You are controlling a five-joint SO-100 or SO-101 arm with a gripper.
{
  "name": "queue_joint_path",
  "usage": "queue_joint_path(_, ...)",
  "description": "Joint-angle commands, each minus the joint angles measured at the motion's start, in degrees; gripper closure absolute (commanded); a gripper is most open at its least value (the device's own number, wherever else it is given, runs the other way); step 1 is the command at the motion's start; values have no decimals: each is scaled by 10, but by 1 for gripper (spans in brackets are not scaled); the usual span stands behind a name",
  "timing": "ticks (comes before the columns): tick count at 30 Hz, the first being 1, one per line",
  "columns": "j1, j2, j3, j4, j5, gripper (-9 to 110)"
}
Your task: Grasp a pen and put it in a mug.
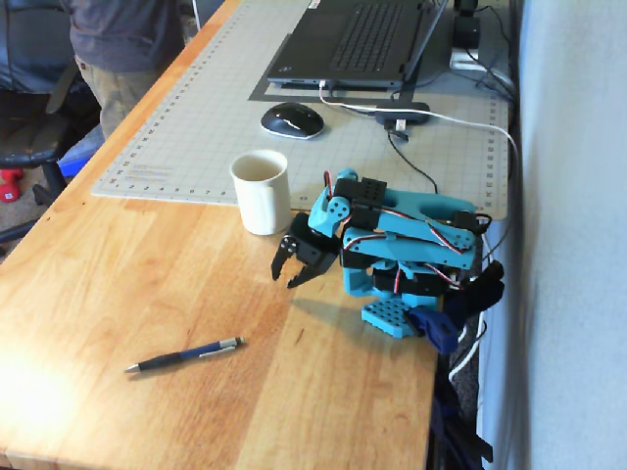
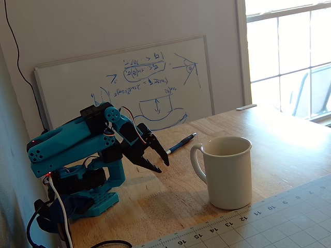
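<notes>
A blue and black pen (image 1: 186, 354) lies flat on the wooden table near the front left; in another fixed view it (image 2: 181, 144) shows behind the gripper. A cream mug (image 1: 262, 192) stands upright and looks empty; it also shows in a fixed view (image 2: 225, 171) at the right. My gripper (image 1: 283, 274) is black, hangs folded down from the blue arm (image 1: 402, 240), just right of the mug and well away from the pen. Its jaws are slightly apart and hold nothing (image 2: 161, 165).
A grey cutting mat (image 1: 294, 88) covers the far half of the table, with a laptop (image 1: 358, 39), a mouse (image 1: 291, 119) and cables on it. A whiteboard (image 2: 129, 85) leans on the wall. A person (image 1: 122, 49) stands at the far left edge.
</notes>
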Motion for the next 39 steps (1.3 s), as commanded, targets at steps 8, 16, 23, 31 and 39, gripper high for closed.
queue_joint_path(8, -5, 14, -8, -4, 4, 93)
queue_joint_path(16, -5, 14, -8, -4, 4, 93)
queue_joint_path(23, -5, 14, -8, -4, 4, 93)
queue_joint_path(31, -5, 11, -8, -4, 4, 93)
queue_joint_path(39, 2, 8, -17, -9, 6, 93)
